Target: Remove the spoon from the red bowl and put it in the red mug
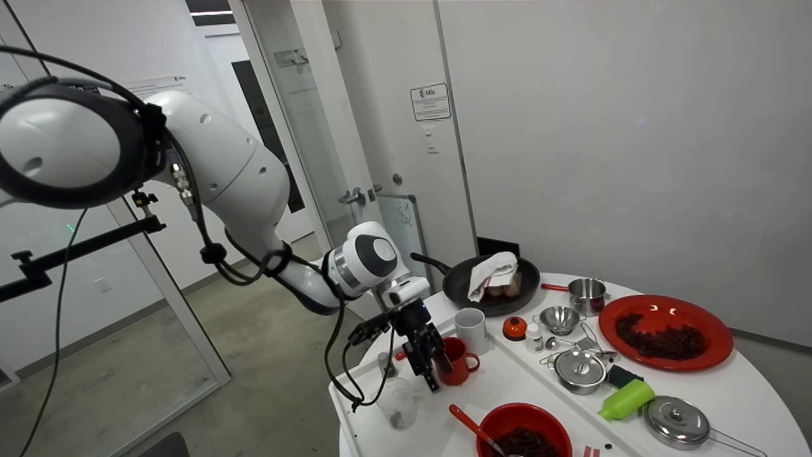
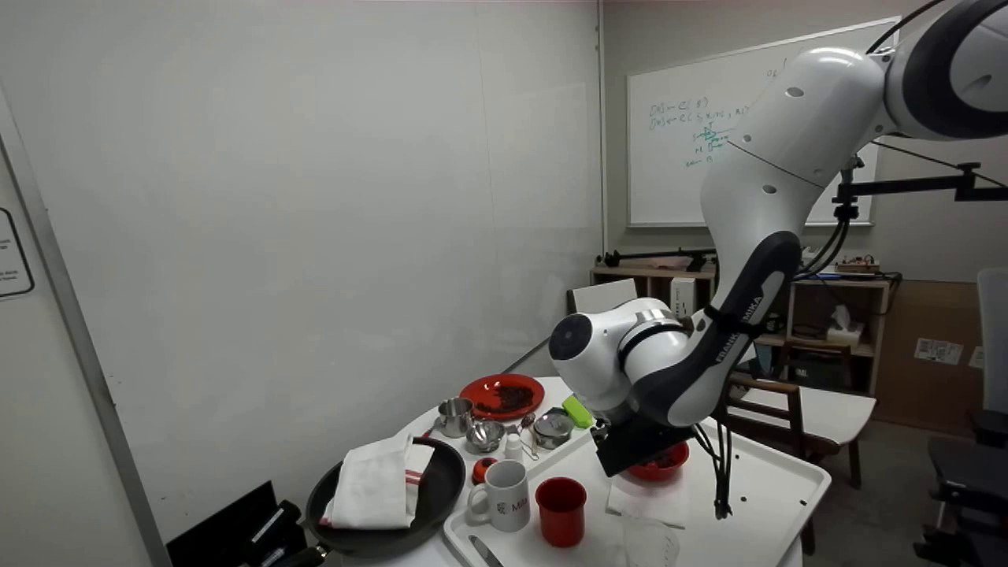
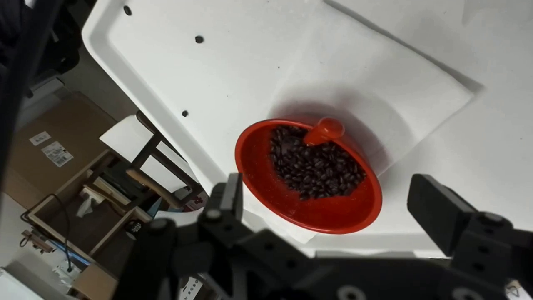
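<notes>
The red bowl point(image 1: 558, 426) holds dark beans and stands on a white napkin on the tray; it also shows in an exterior view point(image 2: 660, 472) and the wrist view point(image 3: 310, 221). The spoon point(image 1: 467, 420) leans in the bowl, its red handle point(image 3: 327, 130) sticking out over the rim and its tip among the beans. In one exterior view the gripper hides the spoon. The red mug point(image 1: 458, 368) stands upright on the tray, also in an exterior view point(image 2: 561, 512), out of the wrist view. My gripper point(image 3: 327, 187) is open and empty, above the tray, facing the bowl.
A white mug point(image 2: 508, 498) stands beside the red mug. A clear cup point(image 1: 399, 406) and a knife point(image 2: 484, 550) are on the white tray point(image 3: 145, 85). Behind are a pan point(image 1: 460, 289) with a cloth, small metal pots point(image 1: 580, 371), a green object point(image 1: 625, 400) and a red dish point(image 1: 717, 330).
</notes>
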Robot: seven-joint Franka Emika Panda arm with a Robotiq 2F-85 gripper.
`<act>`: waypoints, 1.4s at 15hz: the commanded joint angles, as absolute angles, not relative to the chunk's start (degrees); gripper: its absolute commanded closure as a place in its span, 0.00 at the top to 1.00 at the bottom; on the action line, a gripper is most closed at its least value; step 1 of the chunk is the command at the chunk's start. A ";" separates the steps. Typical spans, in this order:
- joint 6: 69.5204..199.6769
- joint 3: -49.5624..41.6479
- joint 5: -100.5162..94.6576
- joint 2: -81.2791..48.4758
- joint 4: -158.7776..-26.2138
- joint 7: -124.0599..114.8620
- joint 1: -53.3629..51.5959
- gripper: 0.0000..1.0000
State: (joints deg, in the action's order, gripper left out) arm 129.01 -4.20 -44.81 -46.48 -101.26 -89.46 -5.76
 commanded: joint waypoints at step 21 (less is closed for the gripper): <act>120.61 -13.20 -27.92 -62.59 -83.84 -96.65 -10.13 0.89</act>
State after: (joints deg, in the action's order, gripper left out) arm 122.23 -12.29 -30.38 -60.32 -86.92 -97.10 -9.27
